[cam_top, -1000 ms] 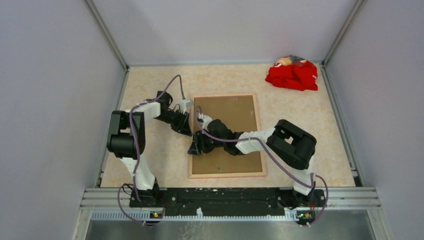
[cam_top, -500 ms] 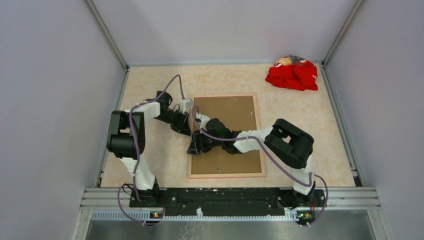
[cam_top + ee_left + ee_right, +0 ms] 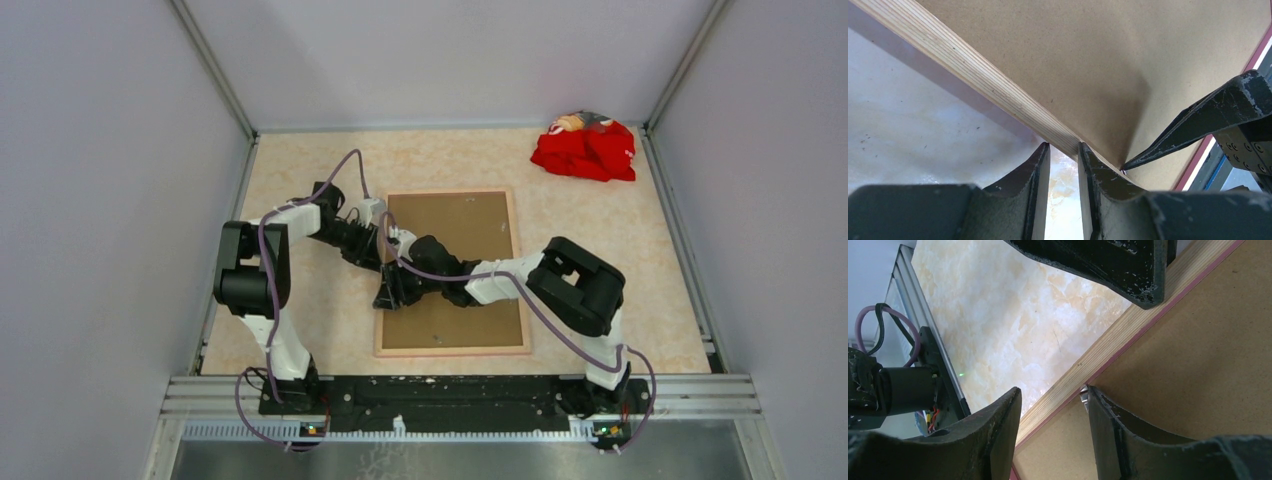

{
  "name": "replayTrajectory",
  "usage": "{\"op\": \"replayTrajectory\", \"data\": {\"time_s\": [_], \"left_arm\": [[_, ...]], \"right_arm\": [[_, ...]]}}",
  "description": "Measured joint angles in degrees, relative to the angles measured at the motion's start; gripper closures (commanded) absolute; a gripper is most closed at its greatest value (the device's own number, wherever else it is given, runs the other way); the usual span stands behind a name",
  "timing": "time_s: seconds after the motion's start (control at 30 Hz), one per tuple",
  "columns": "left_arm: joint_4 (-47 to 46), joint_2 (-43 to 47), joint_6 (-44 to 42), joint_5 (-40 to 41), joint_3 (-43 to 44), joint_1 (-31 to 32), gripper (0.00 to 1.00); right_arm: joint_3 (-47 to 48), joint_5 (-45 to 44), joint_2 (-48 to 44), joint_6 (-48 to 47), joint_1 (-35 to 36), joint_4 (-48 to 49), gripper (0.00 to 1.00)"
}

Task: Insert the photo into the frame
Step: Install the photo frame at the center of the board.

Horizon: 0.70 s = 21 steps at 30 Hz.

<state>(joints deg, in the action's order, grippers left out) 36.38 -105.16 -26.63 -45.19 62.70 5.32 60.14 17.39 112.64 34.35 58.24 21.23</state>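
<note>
**Frame face down, board in, photo out of sight**

Nearest you, both pincers work the frame's [image 3: 450, 350] left rail. Your right gripper [image 3: 1053, 390] is spread open and straddles that rail, one finger outside the frame over the table [image 3: 610, 260], the other inside over the backing board [image 3: 460, 225]; it grasps nothing. Just beyond it along the same rail, your left gripper [image 3: 1064, 146] has its fingers a sliver apart with the tips meeting the rail. I cannot tell whether it pinches the wood or only touches it.

The frame lies back-up, with the board filling its opening. The photo shows in no view, so you cannot confirm it sits beneath the board. If it does, my judgement is that only securing the back remains; if not, the board must come out again.

The rail is pale layered wood with fine striped grain and a thin pink lip along its inner edge. The board is flat, matte brown fibreboard. The fingers are black, curved and scuffed, and the table is glossy cream marbling. Well beyond the frame's far right corner lies a crumpled red cloth [image 3: 585, 150].
</note>
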Motion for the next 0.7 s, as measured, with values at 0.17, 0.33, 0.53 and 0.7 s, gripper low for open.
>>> {"op": "replayTrajectory", "data": {"time_s": [0.17, 0.33, 0.53, 0.7], "left_arm": [[0.11, 0.0, 0.0, 0.09, 0.09, 0.02, 0.67], [0.52, 0.0, 0.02, 0.9, 0.61, 0.02, 0.66], [1.09, 0.0, 0.42, 2.62, 3.37, -0.2, 0.63], [1.36, -0.02, 2.21, 2.32, 8.37, -1.25, 0.63]], "right_arm": [[0.87, 1.22, 0.07, -0.81, -0.57, -1.36, 0.49], [1.92, 3.74, -0.15, -1.86, -2.86, -3.65, 0.42], [2.14, 4.57, -3.15, -3.54, -9.11, -6.97, 0.3], [3.43, 4.35, -5.01, -3.32, -14.36, -7.19, 0.27]]}}
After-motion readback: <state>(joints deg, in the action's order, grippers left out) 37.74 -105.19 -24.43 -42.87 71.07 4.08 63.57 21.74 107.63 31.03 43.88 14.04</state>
